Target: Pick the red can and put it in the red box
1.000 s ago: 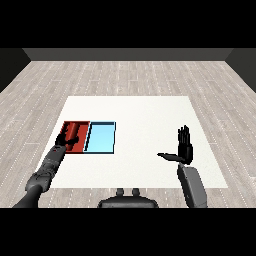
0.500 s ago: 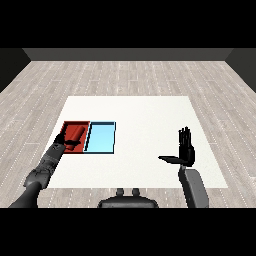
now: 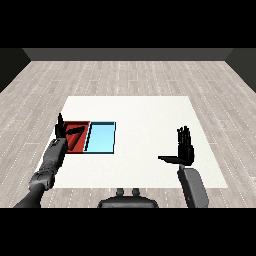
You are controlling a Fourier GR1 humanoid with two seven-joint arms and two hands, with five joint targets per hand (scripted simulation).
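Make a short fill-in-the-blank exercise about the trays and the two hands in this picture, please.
1. The red tray lies to the ____ of the light blue tray.
2. The ____ hand is beside the red tray.
3. The right hand has its fingers ____.

Missing words: left; left; straight

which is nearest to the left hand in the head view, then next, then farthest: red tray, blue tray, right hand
1. Red tray: right beside the left hand, at the table's left.
2. Light blue tray: next over, against the red tray's right side.
3. Right hand: far across, at the table's right.
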